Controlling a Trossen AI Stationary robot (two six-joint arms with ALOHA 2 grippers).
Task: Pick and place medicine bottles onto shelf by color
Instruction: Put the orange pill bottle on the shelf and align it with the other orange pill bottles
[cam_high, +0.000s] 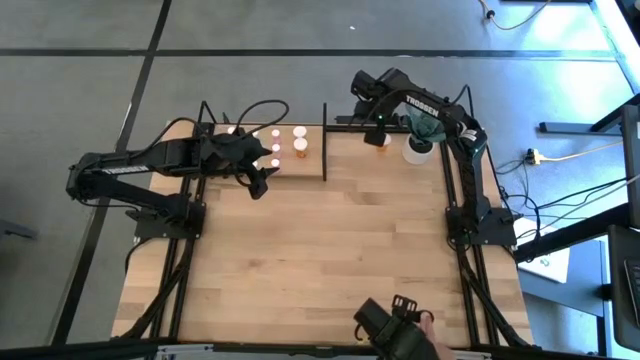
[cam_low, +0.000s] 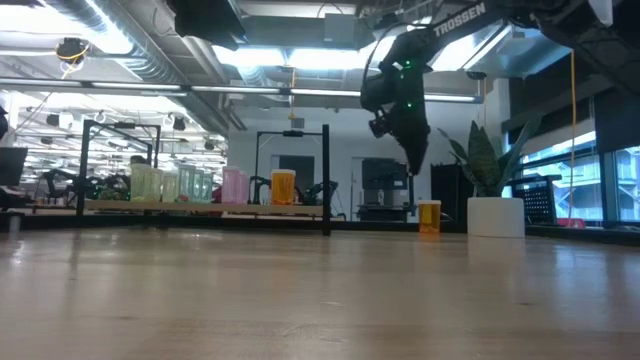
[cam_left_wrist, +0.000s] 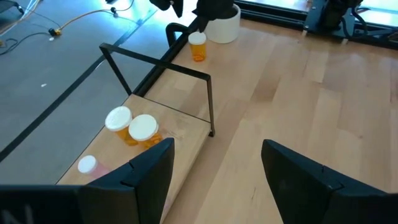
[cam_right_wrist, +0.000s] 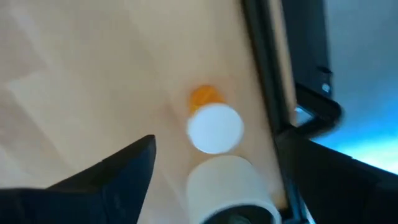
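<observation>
Jaws of the right gripper (cam_high: 381, 131) stand wide and empty, hanging above a lone orange bottle (cam_high: 384, 140) on the table's far edge, between the shelf (cam_high: 262, 150) end bar and a white plant pot (cam_high: 417, 150). Left gripper (cam_high: 262, 180) rests by the shelf, parted, holding nothing.

Low view: orange bottle (cam_low: 429, 216) upright, white cap, right gripper (cam_low: 415, 160) above it, apart.

Left wrist: two orange bottles (cam_left_wrist: 135, 127) touching on the shelf.

Right wrist: white cap (cam_right_wrist: 214, 127) between open fingers (cam_right_wrist: 118, 168).

Orange bottle (cam_right_wrist: 210, 122) w/ white cap upright, beside white pot (cam_right_wrist: 231, 186); jaws apart.
</observation>
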